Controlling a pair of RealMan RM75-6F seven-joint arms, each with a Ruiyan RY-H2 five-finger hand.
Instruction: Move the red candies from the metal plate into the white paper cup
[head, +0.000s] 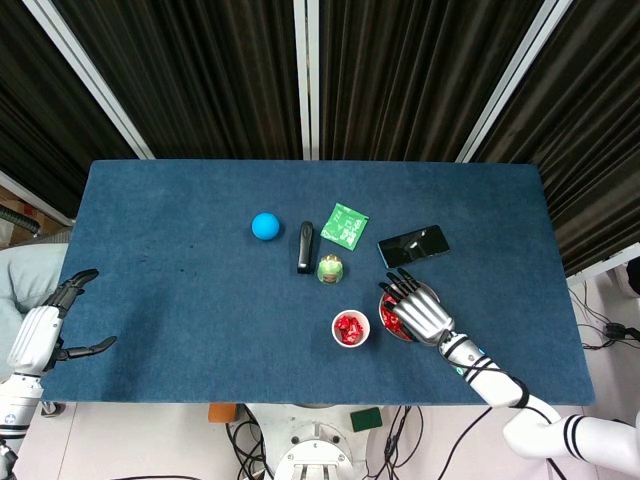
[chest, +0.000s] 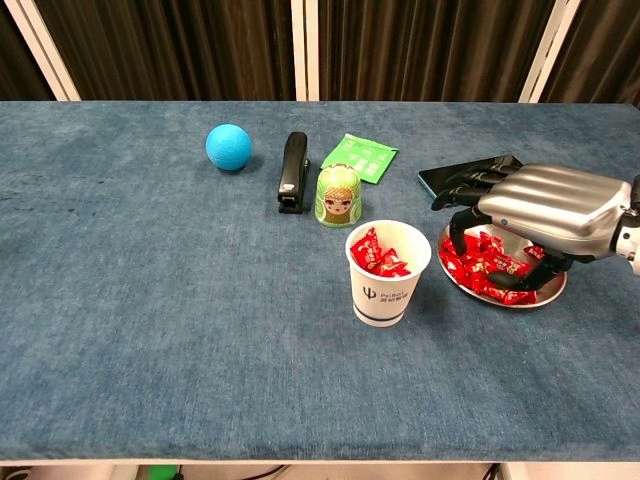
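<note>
The metal plate (chest: 548, 293) lies on the blue table right of the white paper cup (chest: 384, 290), with a heap of red candies (chest: 488, 272) in it. More red candies (chest: 377, 254) fill the cup. My right hand (chest: 548, 208) hovers low over the plate, palm down, its fingertips dipping among the candies and its thumb set apart underneath; I see nothing pinched. From the head view this hand (head: 420, 312) covers most of the plate beside the cup (head: 350, 328). My left hand (head: 45, 335) hangs beyond the table's left edge, fingers spread and holding nothing.
Behind the cup stand a green doll (chest: 338, 195), a black stapler (chest: 293, 170) and a blue ball (chest: 228, 146). A green packet (chest: 360, 157) lies further back. A black phone (chest: 470, 172) rests just behind the plate, close to my right hand's fingers.
</note>
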